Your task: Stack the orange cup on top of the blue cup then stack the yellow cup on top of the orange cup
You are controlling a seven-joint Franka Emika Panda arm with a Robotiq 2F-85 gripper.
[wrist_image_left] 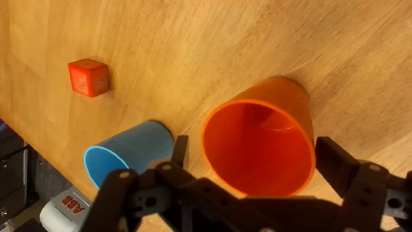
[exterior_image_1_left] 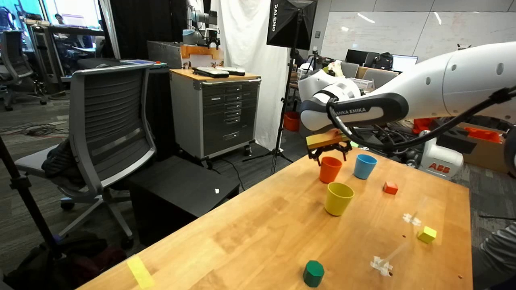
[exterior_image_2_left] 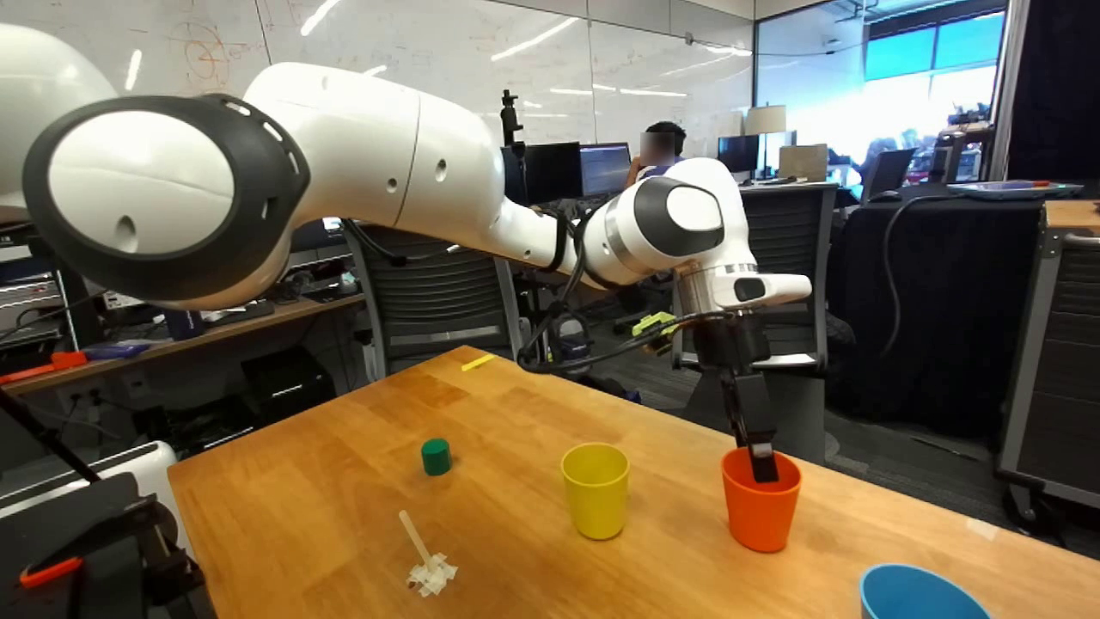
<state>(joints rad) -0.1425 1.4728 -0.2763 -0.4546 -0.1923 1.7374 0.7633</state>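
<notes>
Both exterior views take in the wooden desk (exterior_image_1_left: 242,237), wide and visibly grained; over it reaches the white Franka Emika arm (exterior_image_1_left: 423,80), from between two and three o'clock in an exterior view; at its end the black jaws are released, parted wide and aimed down at the desk; the yellow cup (exterior_image_1_left: 339,201), about the same size as the other two cups, stands mouth up and apart from the jaws, just short of six o'clock from them in an exterior view; the orange cup (wrist_image_left: 262,141) stands upright on the desk below the jaws; in the wrist view its rim lies between them, one jaw at nine o'clock with a strip of bare desk showing beside the rim, the other just past three o'clock and so close that I cannot tell whether it touches; the blue cup (wrist_image_left: 138,146), much the same size, stands upright near but apart from the orange cup, at nine o'clock from it in the wrist view and partly hidden there by the jaws; the green polygonal block (exterior_image_1_left: 313,274) sits between six and seven o'clock from the yellow cup in an exterior view; the yellow cube (exterior_image_1_left: 426,235), smaller, sits at nearly four o'clock from that cup; the red block (wrist_image_left: 89,78), likewise small, sits at about ten o'clock from the orange cup in the wrist view.
</notes>
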